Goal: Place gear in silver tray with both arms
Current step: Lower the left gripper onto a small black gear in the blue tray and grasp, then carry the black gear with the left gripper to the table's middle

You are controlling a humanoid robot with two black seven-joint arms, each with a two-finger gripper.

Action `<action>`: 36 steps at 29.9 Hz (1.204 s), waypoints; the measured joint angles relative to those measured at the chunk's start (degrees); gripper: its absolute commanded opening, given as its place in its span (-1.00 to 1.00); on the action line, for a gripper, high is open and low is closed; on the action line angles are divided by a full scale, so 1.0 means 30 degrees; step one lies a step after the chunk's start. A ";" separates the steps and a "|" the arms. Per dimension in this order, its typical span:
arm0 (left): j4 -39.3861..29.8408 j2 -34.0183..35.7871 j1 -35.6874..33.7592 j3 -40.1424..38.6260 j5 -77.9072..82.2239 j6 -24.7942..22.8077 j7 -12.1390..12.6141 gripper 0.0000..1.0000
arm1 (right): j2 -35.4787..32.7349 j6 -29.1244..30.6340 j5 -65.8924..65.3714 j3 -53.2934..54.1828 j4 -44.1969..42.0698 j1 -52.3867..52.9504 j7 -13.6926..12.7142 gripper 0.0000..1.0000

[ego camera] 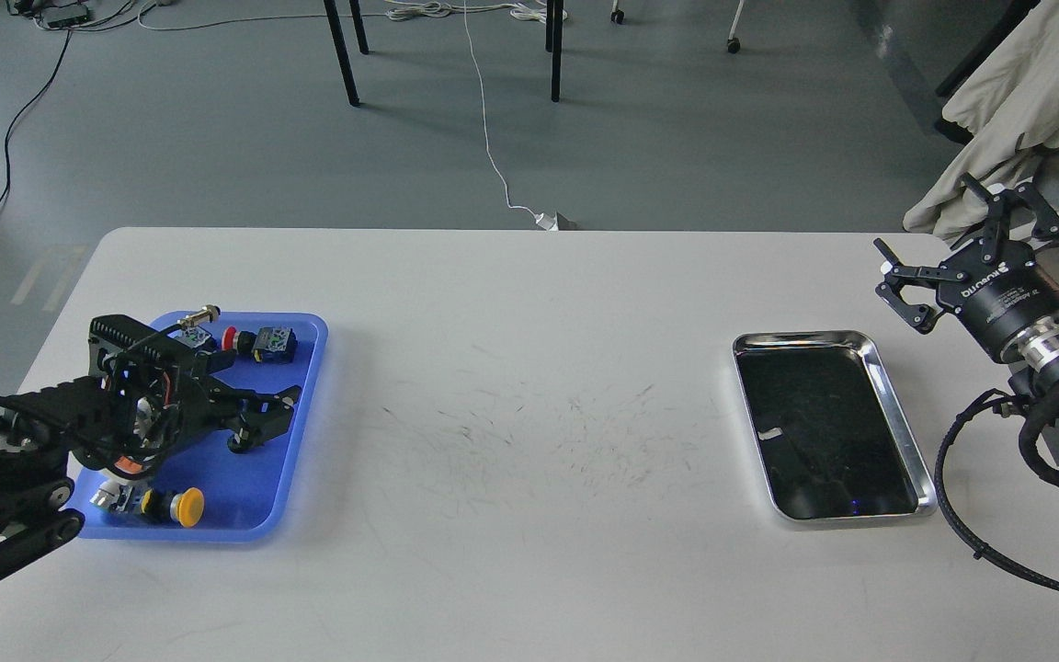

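**Listener:** What does the head view show?

**Operator:** I see a white table. At its left sits a blue tray holding small parts: a yellow-capped button near me, a red-capped one farther off. My left gripper is low over that tray, reaching right, its fingers wide apart around nothing I can make out.

**Listener:** And the gear?

**Operator:** I cannot pick it out. If it is there, it is among the tray's parts or hidden under my arm.

**Listener:** Where does it go?

**Operator:** Into the silver tray, at the right of the table, well apart from the blue one. Its dark, mirror-like bottom holds nothing.

**Listener:** The right arm?

**Operator:** My right gripper hangs just beyond the silver tray's far right corner, fingers spread wide, empty. I judge it waits there to receive the gear, since the trays sit too far apart for one arm.
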 measured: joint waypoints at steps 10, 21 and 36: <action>0.2737 -0.0723 0.0091 -0.0083 -0.0345 0.0046 -0.1495 0.50 | 0.0016 0.0000 0.0000 0.0080 -0.0017 0.0001 0.0007 0.99; 0.3503 -0.0855 0.0382 -0.0032 -0.0946 0.0004 -0.1901 0.15 | 0.0026 0.0000 0.0000 0.0079 -0.0018 0.0005 0.0007 0.99; 0.3570 -0.0854 0.0507 -0.0039 -0.0934 -0.0837 -0.1889 -0.68 | 0.0005 -0.0001 0.0000 0.0090 0.0072 0.0006 0.0007 0.99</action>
